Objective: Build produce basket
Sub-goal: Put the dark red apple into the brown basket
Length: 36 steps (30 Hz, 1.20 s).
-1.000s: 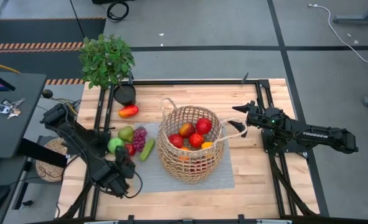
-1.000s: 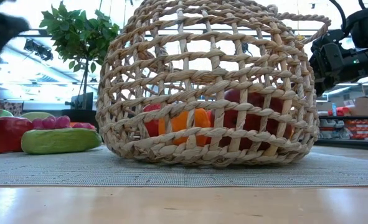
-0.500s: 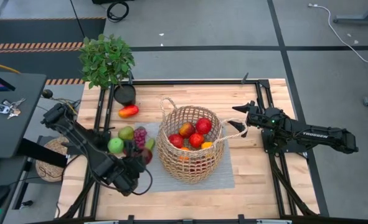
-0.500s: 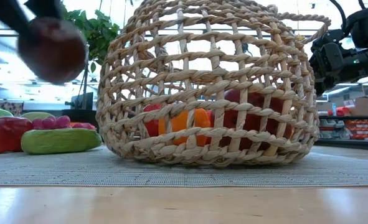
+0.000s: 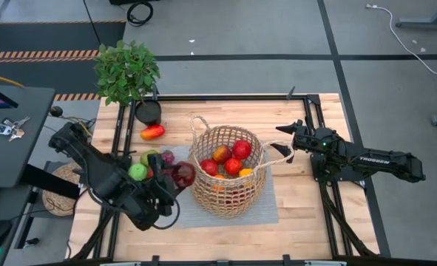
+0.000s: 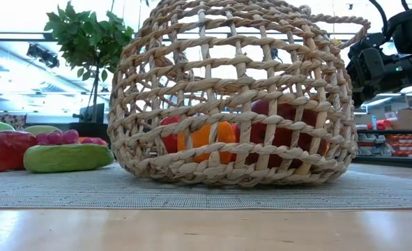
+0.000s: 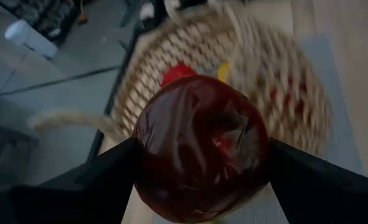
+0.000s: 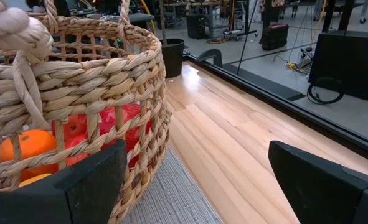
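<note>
The tan wicker basket [image 5: 227, 171] stands on a grey mat [image 5: 270, 208] and holds red apples and oranges [image 5: 231, 159]. My left gripper [image 5: 178, 178] is shut on a dark red apple [image 5: 184, 174], up in the air just left of the basket's rim. More produce lies on the mat to the left: a green apple [image 5: 137, 171], a pear [image 5: 149, 157], grapes [image 5: 166, 157] and a cucumber [image 6: 66, 157]. A red-orange mango [image 5: 152, 132] lies by the pot. My right gripper [image 5: 283, 140] stands open beside the basket's right handle [image 8: 9, 31]. My left gripper pinches the dark red apple by two opposite sides [image 7: 147, 155] between its two fingers [image 7: 96, 183]. The fingers slant downward from the table's left toward the basket. The apple is lifted clear of the mat, level with the basket's left rim.
A leafy potted plant [image 5: 127, 70] in a black pot [image 5: 148, 111] stands at the far left corner. Black frame rails [image 5: 225, 97] border the wooden table. A grey side desk with keys [image 5: 7, 127] sits left of the table.
My left gripper has risen from the produce on the mat with the dark red apple and gone right toward the basket, turning its wrist as it went. The apple is lifted clear and has gone up out of the low view.
</note>
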### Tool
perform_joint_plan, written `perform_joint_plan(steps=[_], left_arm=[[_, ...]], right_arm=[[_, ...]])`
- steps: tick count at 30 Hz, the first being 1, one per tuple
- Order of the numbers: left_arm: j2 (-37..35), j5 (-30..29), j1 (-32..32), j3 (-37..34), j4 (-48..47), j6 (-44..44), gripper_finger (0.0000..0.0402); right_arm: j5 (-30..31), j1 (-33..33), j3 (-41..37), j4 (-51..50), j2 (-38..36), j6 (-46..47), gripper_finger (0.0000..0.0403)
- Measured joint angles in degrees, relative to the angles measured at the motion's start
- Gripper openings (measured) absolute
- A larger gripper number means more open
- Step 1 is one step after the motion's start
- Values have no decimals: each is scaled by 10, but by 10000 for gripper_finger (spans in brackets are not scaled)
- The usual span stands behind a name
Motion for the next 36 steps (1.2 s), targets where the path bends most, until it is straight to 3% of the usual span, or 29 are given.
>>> perform_joint_plan(steps=[5, 10, 14, 22, 31, 36], left_arm=[[0, -18, 30, 56, 57, 85, 327], [0, -18, 83, 68, 172, 252, 327], [1, 44, 145, 68, 235, 331, 327], [2, 233, 273, 68, 295, 329, 327], [35, 381, 390, 68, 320, 227, 327], [79, 446, 423, 68, 319, 194, 327]], right_arm=[[0, 0, 0, 0, 0, 41, 394], [0, 0, 0, 0, 0, 39, 394], [0, 0, 0, 0, 0, 38, 394], [0, 0, 0, 0, 0, 38, 394], [0, 0, 0, 0, 0, 38, 394], [3, 0, 1, 5, 3, 38, 394]])
